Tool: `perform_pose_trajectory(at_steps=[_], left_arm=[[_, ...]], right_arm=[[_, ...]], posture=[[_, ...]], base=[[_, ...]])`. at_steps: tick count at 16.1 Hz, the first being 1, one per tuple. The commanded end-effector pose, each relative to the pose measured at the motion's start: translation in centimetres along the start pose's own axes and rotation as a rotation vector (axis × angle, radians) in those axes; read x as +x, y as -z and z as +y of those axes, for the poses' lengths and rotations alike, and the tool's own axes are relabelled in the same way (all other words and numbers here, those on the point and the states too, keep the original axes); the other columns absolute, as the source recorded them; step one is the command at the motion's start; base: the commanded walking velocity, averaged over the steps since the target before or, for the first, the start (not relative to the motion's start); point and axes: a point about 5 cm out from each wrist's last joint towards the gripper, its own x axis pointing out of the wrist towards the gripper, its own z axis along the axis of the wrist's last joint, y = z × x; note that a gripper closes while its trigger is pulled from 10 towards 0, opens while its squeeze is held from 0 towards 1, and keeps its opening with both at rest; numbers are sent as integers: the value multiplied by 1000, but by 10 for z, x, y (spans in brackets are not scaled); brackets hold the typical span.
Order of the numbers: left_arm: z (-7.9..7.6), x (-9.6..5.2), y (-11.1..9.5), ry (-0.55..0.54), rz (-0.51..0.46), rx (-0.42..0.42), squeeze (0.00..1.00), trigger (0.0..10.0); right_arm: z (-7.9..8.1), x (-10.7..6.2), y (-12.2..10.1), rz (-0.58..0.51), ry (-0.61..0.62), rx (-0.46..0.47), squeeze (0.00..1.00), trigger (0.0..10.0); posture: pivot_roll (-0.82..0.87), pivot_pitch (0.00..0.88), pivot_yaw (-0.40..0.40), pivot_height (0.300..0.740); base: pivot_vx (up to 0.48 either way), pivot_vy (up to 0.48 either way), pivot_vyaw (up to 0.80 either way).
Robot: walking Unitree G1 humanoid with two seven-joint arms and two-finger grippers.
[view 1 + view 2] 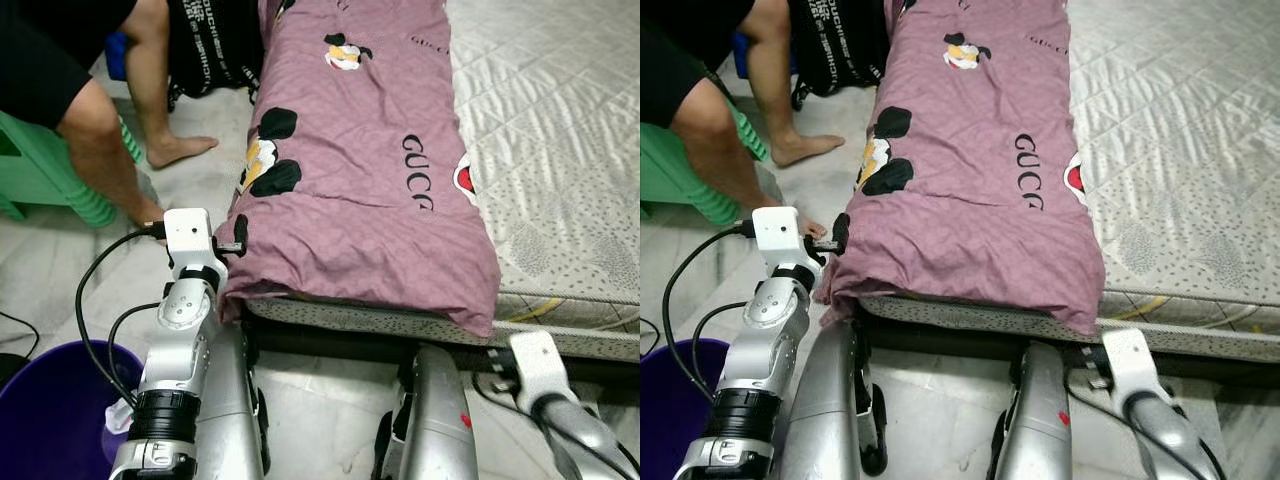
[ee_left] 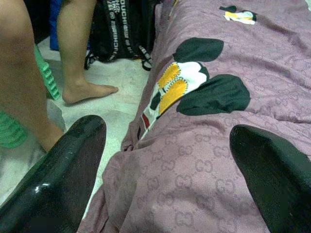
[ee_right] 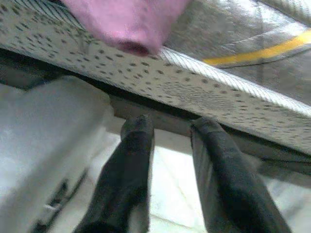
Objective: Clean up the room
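Left claw (image 2: 167,170) spread wide over the mauve quilt (image 2: 228,160).

The claw's two black fingers (image 2: 63,179) stand far apart, one over the quilt's edge toward the floor, the other over the cloth itself. The quilt is mauve with a faint woven monogram pattern and carries a cartoon print (image 2: 194,82) in black, white, yellow and a little red; a second, smaller print (image 2: 238,14) shows farther up. Beside the quilt lies a pale tiled floor (image 2: 116,104), where a person's bare foot (image 2: 90,91) and legs stand. A black bag with white lettering (image 2: 124,26) rests behind them, touching the quilt's edge, and something green and ribbed (image 2: 12,131) sits near the closer leg.
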Motion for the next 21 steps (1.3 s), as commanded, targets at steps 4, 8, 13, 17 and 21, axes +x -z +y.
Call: perform_pose_trajectory(at_steps=[4, 8, 13, 17, 21], left_arm=[[-3, 2, 1, 13, 6, -9, 0, 10000], [-1, 4, -2, 3, -7, -14, 0, 10000], [-6, 5, -5, 0, -21, -24, 0, 10000], [3, 4, -2, -30, -18, -19, 0, 10000], [3, 4, -1, -34, -14, -22, 0, 10000]], right_arm=[[-32, 8, -102, -438, 250, -23, 1000, 10000], [25, 29, -162, -606, 4, 103, 1000, 10000], [105, 73, -158, -315, -225, 214, 1000, 10000], [81, 92, -132, -55, -175, 481, 1000, 10000], [45, 89, -91, 33, -68, 490, 1000, 10000]], posture=[[-10, 102, 16, 546], [0, 99, 15, 546], [38, 84, 4, 546], [34, 83, -9, 546], [15, 81, -6, 546]], base=[[0, 0, 0], [0, 0, 0], [0, 0, 0], [0, 0, 0], [0, 0, 0]])
